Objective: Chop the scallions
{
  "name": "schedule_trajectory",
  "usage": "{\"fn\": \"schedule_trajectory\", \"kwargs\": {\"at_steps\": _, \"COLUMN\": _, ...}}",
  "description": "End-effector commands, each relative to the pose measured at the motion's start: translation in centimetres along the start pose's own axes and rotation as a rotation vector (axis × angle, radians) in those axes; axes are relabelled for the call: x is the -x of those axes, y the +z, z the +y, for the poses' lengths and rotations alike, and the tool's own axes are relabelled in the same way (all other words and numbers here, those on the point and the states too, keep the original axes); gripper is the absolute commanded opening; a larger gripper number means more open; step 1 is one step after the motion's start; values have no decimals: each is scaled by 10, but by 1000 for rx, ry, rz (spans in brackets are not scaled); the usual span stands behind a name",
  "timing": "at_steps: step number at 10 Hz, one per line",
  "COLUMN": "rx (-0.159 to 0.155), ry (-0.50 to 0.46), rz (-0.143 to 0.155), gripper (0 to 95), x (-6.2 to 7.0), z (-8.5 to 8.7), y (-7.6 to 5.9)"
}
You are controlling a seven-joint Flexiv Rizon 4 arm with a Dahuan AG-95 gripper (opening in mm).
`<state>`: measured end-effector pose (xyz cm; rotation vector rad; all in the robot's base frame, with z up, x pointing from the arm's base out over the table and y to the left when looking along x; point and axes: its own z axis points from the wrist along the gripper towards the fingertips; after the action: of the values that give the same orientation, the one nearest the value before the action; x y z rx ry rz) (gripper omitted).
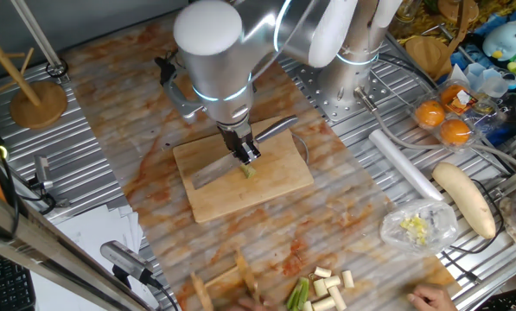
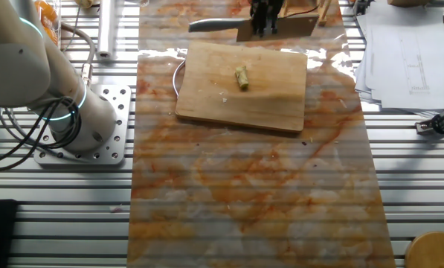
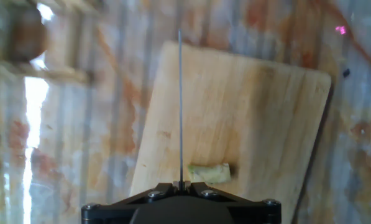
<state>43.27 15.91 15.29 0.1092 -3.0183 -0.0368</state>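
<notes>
The wooden board (image 2: 241, 85) lies on the marbled mat (image 2: 251, 186). Above it the gripper (image 1: 245, 155) is clamped on a knife (image 1: 240, 155) — blade edge-on in the hand view. One scallion piece (image 2: 242, 77) lies near the board's centre — just beside the blade.

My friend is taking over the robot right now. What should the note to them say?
Gripper: shut on the knife, blade held above the wooden cutting board.
Scallions: one short piece lies whole on the board, just beside the blade edge in the hand view. More cut stalks wait at the table's near edge; chopped bits sit in a plastic bag.
Done: some chopping, judging by those bits.
Left: chop the piece on the board, then the waiting stalks.
</notes>
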Motion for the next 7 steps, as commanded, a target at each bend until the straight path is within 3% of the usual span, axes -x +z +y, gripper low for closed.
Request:
{"fn": "schedule_trajectory", "kwargs": {"at_steps": 1, "rx": 7, "ry": -1, "rz": -22, "gripper": 0, "x": -1, "z": -1, "y": -1}}
{"fn": "schedule_trajectory", "kwargs": {"at_steps": 4, "rx": 24, "ry": -20, "rz": -17, "gripper": 0, "x": -1, "z": -1, "y": -1}}
{"fn": "schedule_trajectory", "kwargs": {"at_steps": 7, "rx": 11, "ry": 76, "rz": 16, "gripper": 0, "x": -1, "z": -1, "y": -1}}
